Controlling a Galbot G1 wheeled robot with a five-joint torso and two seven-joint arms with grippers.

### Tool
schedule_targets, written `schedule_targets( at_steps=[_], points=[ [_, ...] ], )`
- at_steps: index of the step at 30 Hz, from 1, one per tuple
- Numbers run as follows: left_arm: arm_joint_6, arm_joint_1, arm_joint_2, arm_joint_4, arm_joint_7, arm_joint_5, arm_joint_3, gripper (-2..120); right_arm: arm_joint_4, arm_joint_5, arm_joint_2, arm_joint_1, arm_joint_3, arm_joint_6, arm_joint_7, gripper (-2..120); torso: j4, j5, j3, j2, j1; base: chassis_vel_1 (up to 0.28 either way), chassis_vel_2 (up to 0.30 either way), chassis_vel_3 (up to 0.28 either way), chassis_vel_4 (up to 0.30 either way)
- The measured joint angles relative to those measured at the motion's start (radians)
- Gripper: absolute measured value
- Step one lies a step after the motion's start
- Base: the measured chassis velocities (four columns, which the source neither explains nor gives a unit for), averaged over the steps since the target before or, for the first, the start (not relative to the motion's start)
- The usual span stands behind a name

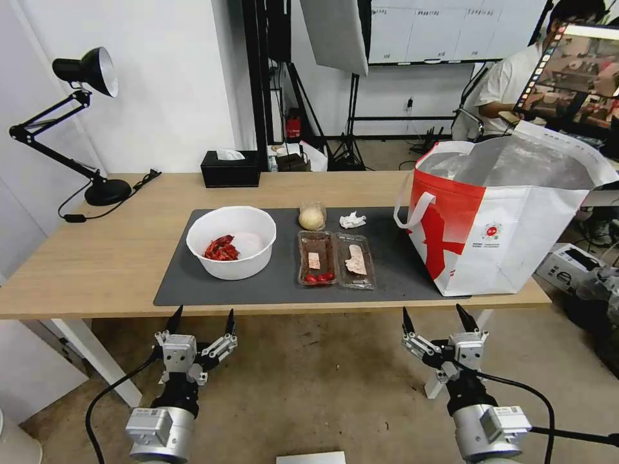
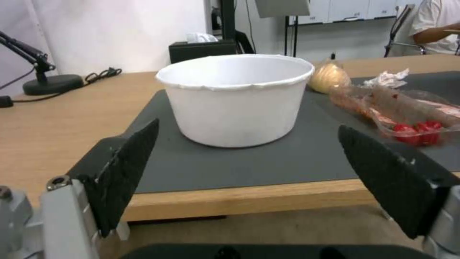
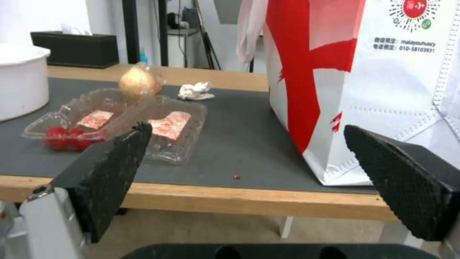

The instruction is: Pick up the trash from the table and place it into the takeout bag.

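On the table [image 1: 97, 258], the trash lies on a dark grey mat [image 1: 174, 283]. It is a white bowl [image 1: 231, 241] [image 2: 235, 99] with red scraps, a clear hinged tray [image 1: 335, 259] [image 3: 120, 122], a small clear cup [image 1: 313, 216] [image 3: 139, 82] of yellowish stuff and a crumpled tissue [image 1: 353, 220] [image 3: 195, 90]. The takeout bag [image 1: 509, 212] [image 3: 364, 82] stands open at the mat's right end. My left gripper [image 1: 201, 322] [image 2: 249, 180] is held open in front of the front edge, facing the bowl. My right gripper [image 1: 440, 321] [image 3: 249, 180] is open too, in front of the edge between tray and bag.
A black tissue box [image 1: 230, 169] sits at the table's back edge. A black desk lamp [image 1: 84, 129] with its cord stands at the back left. A cardboard box [image 1: 570, 264] lies on the floor to the right of the table.
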Motion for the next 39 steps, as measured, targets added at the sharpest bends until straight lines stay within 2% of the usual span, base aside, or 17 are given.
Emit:
schedule_targets(
  at_steps=[19, 21, 22, 24, 25, 27, 28, 30, 32, 34, 39],
  points=[
    [0.018, -0.006, 0.006, 0.0, -0.008, -0.02, 0.0, 100, 0.0, 0.013, -0.011, 0.004, 0.002, -0.016, 0.0, 100, 0.0, 0.0, 0.0, 0.0, 0.0, 0.0, 0.0, 0.0, 0.0],
    [0.1, -0.038, 0.033, -0.006, -0.046, -0.1, 0.001, 100, 0.005, 0.075, -0.06, 0.025, 0.022, -0.097, 0.0, 100, 0.0, 0.0, 0.0, 0.0, 0.0, 0.0, 0.0, 0.0, 0.0],
    [0.1, -0.038, 0.033, -0.006, -0.046, -0.1, 0.001, 100, 0.005, 0.075, -0.06, 0.025, 0.022, -0.097, 0.0, 100, 0.0, 0.0, 0.0, 0.0, 0.0, 0.0, 0.0, 0.0, 0.0],
    [0.177, -0.067, 0.058, -0.014, -0.081, -0.176, 0.002, 100, 0.01, 0.136, -0.108, 0.047, 0.04, -0.177, 0.0, 100, 0.0, 0.0001, 0.0, 0.0, 0.0, 0.0, 0.0, 0.0, 0.0],
    [0.177, -0.067, 0.058, -0.014, -0.081, -0.176, 0.002, 100, 0.01, 0.136, -0.108, 0.047, 0.04, -0.177, 0.0, 100, 0.0, 0.0001, 0.0, 0.0, 0.0, 0.0, 0.0, 0.0, 0.0],
    [0.255, -0.097, 0.082, -0.02, -0.116, -0.252, 0.004, 100, 0.014, 0.195, -0.155, 0.066, 0.058, -0.254, 0.0, 100, 0.0, 0.0, 0.0, 0.0, 0.0, 0.0, 0.0, 0.0, 0.0],
    [0.255, -0.097, 0.082, -0.02, -0.116, -0.252, 0.004, 100, 0.014, 0.195, -0.155, 0.066, 0.058, -0.254, 0.0, 100, 0.0, 0.0, 0.0, 0.0, 0.0, 0.0, 0.0, 0.0, 0.0],
    [0.332, -0.126, 0.107, -0.027, -0.15, -0.328, 0.005, 100, 0.019, 0.251, -0.2, 0.086, 0.075, -0.328, 0.0, 100, 0.0, 0.0001, 0.0, 0.0, 0.0, 0.0, 0.0, 0.0, 0.0],
    [0.358, -0.136, 0.116, -0.029, -0.162, -0.353, 0.005, 100, 0.02, 0.271, -0.215, 0.092, 0.081, -0.353, 0.0, 100, 0.0, 0.0, 0.0, 0.0, 0.0, 0.0, 0.0, 0.0, 0.0],
    [0.434, -0.165, 0.14, -0.036, -0.196, -0.428, 0.007, 100, 0.025, 0.332, -0.264, 0.114, 0.099, -0.433, 0.0, 100, 0.0, 0.0001, 0.0, 0.0, 0.0, 0.0, 0.0, 0.0, 0.0],
    [0.478, -0.186, 0.158, -0.04, -0.219, -0.482, 0.009, 100, 0.029, 0.376, -0.3, 0.128, 0.109, -0.482, 0.001, 100, 0.0, 0.0002, 0.0, 0.0, 0.0, 0.0, 0.0, 0.0, 0.0]
  ],
)
